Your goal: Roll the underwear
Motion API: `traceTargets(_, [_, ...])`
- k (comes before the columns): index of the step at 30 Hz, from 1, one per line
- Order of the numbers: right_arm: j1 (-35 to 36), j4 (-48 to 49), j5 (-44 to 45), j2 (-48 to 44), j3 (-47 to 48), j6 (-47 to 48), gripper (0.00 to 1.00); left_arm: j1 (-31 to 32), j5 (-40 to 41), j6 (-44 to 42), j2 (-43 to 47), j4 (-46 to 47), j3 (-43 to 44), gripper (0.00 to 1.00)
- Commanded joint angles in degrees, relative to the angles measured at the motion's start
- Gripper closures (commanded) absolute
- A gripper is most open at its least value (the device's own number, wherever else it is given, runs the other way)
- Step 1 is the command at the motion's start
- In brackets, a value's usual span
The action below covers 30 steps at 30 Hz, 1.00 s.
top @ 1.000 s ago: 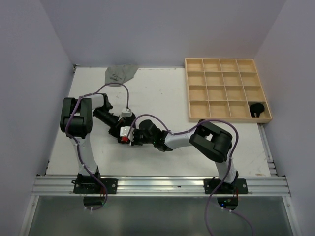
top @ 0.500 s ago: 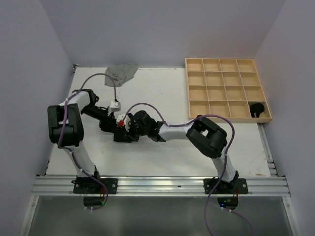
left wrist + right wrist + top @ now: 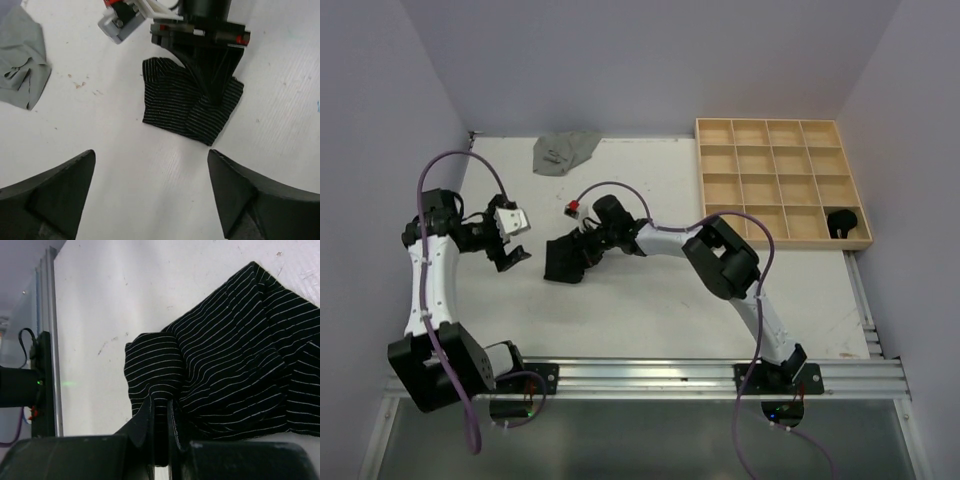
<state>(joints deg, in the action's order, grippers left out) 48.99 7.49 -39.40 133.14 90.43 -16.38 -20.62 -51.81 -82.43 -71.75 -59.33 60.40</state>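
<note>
Starting with the top view, the task is judged to be partly done. The striped brief (image 3: 563,260) lies bunched on the table (image 3: 650,300), folded over but not rolled. One edge of it is pinched at the tips of the right gripper (image 3: 582,248). The left gripper (image 3: 510,258) is seen released and empty; the striped brief lies near, ahead of its fingers, and is not touched by them. The grey brief (image 3: 563,152) lies crumpled at the far edge, well apart from both pairs of fingers, and seems untouched. The tray (image 3: 701,190) stands well away from all fingers. A dark roll (image 3: 842,222), probably a finished brief, is held in its near right corner compartment, and the other compartments are seen empty. So one piece seems finished and two are left.

In the left wrist view, the fingers (image 3: 55,190) are spread wide with nothing between them. The striped brief (image 3: 175,107) lies ahead of the gap, and the right gripper (image 3: 214,95) is set down on its far right part. The grey brief (image 3: 20,60) is seen ahead and to the left.

In the right wrist view, the fingers (image 3: 142,440) are clenched on a small fold of the striped brief (image 3: 240,350). The rest of the cloth is spread beyond the tips and to the right.
</note>
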Motion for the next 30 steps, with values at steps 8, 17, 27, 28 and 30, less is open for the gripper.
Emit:
traceTargets(8, [-0.7, -16.4, -0.6, 14.4, 6.5, -10.7, 1.0, 0.2, -11.4, -10.4, -6.9, -16.1, 4.1, 0.0])
traceTargets(17, [-1.7, -16.2, -2.8, 19.0, 8.2, -15.9, 1.0, 8.7, 7.9, -15.3, 10.4, 15.2, -21.7, 0.35])
traceTargets(27, [-2.0, -15.7, -4.0, 21.4, 8.3, -17.9, 1.0, 17.8, 13.3, -11.2, 9.4, 34.5, -31.7, 0.3])
traceTargets(28, [-2.1, -15.7, -4.0, 21.5, 8.2, -18.0, 1.0, 18.0, 13.6, -10.5, 8.0, 36.4, -31.8, 0.31])
traceTargets(30, [-2.1, -15.7, -4.2, 21.5, 8.2, -18.1, 1.0, 18.4, 14.6, -9.9, 6.8, 38.6, -32.4, 0.32])
